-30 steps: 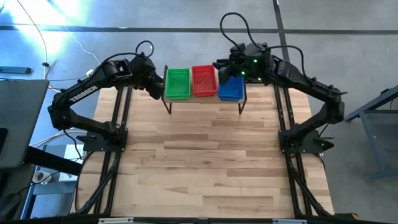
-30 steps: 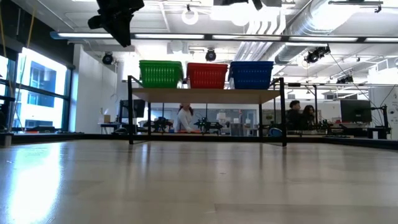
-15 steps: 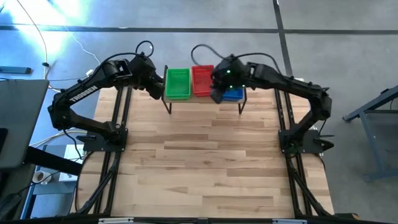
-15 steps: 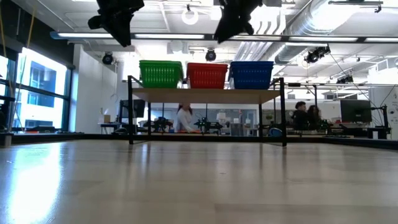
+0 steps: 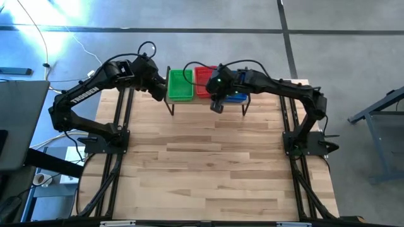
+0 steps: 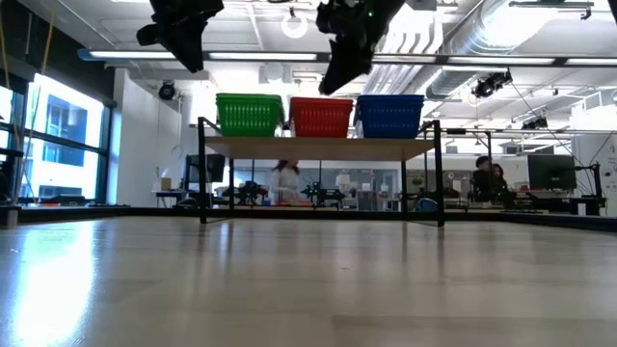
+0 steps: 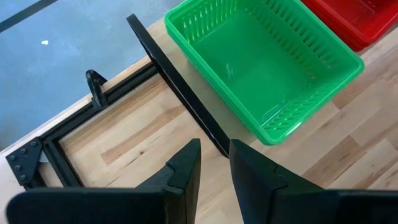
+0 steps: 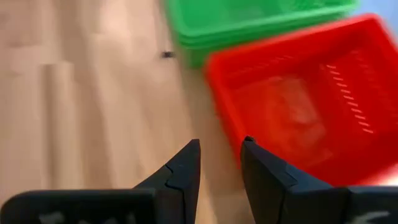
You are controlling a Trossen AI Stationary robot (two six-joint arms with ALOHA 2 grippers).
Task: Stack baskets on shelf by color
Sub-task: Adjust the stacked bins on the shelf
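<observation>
Standing side by side on the shelf (image 6: pixel 318 147) at the far edge of the desk (image 5: pixel 214 170) are three basket stacks: green (image 5: pixel 180 84) toward the left arm, red (image 6: pixel 320 117) in the middle, blue (image 6: pixel 389 115) toward the right arm. In the low view the three stacks sit close together on the light-wood plank, upright and level, their rims at about the same height. The number of baskets nested in each stack cannot be told from these views.

Contents: the left wrist view looks down into the top green basket, and its floor shows bare plastic. The right wrist view shows the top red basket, also with nothing loose visible inside, though that view is blurred. The inside of the blue stack is largely covered by the right arm in the high view.

Left hand (image 7: pixel 214 168): positioned beside the shelf's left end, above the black leg frame and just off the green stack. Its fingers (image 7: pixel 186 168) stand slightly apart and grasp nothing.

Right hand (image 8: pixel 219 168): positioned above the desk at the near edge of the shelf, by the front of the red stack, with the green stack just beyond. Its fingers (image 8: pixel 186 168) stand slightly apart, released, with only the desk surface between them.

People show in the room behind the shelf.
</observation>
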